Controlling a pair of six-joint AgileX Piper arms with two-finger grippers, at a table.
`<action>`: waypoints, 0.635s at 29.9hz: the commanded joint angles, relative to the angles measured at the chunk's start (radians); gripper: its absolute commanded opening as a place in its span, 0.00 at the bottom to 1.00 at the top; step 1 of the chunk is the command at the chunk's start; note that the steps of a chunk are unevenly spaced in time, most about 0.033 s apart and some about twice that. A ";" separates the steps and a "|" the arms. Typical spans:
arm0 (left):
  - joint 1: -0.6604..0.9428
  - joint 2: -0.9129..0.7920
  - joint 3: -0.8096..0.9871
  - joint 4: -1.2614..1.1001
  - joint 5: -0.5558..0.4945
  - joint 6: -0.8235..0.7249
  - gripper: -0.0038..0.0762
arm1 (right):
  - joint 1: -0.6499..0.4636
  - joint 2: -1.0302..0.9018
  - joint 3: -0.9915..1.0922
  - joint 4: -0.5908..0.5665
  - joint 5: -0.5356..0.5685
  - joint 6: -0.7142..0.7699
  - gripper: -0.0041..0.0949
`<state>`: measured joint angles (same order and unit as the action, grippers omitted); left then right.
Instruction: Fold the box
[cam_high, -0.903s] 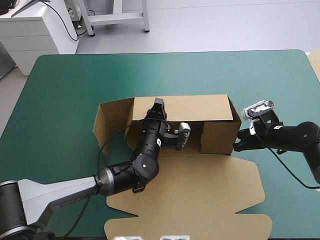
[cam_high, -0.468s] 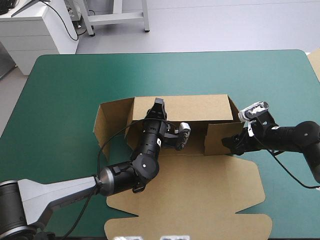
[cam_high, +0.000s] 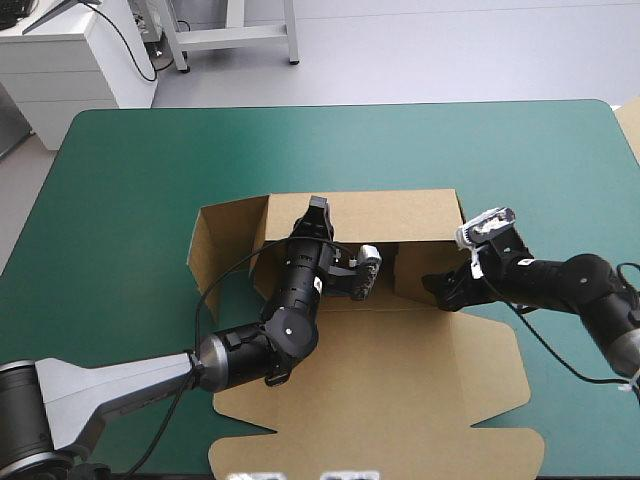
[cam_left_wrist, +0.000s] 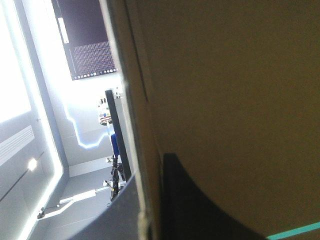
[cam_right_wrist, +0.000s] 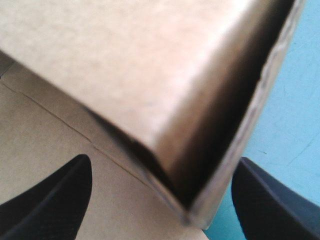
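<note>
The brown box (cam_high: 360, 215) lies mid-table with its long back wall raised and the lid panel (cam_high: 400, 390) flat toward the near edge. My left gripper (cam_high: 317, 212) is shut on the back wall's top edge. In the left wrist view the board (cam_left_wrist: 225, 90) runs between the black fingers of the left gripper (cam_left_wrist: 147, 175). My right gripper (cam_high: 442, 290) is open at the box's right end, against the short right flap (cam_high: 415, 268), which leans inward. In the right wrist view the flap's corner (cam_right_wrist: 150, 75) sits just ahead of the right gripper (cam_right_wrist: 160, 200), between its spread fingers.
The left end flap (cam_high: 207, 245) stands upright, angled outward. Bare teal-green cover (cam_high: 300, 150) stretches beyond the box to the far edge and on both sides. A pale board edge (cam_high: 631, 125) shows at the table's right edge.
The right gripper has opened and moved left along the box's front, and the right flap has swung inward with it. The left gripper has stayed on the back wall.
</note>
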<state>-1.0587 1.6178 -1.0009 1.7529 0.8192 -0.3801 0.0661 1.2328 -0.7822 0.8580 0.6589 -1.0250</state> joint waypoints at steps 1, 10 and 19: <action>0.002 -0.031 -0.016 0.014 0.004 0.010 0.04 | 0.087 -0.035 0.025 0.043 -0.198 0.055 0.72; 0.002 -0.031 -0.016 0.016 0.004 0.008 0.04 | 0.239 -0.045 0.082 0.047 -0.556 0.120 0.37; 0.002 -0.031 -0.016 0.016 0.004 0.005 0.04 | 0.308 -0.045 0.082 0.047 -0.666 0.094 0.02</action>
<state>-1.0494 1.6166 -1.0013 1.7230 0.8590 -0.3830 0.3558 1.2246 -0.6582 0.8940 0.0226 -0.9106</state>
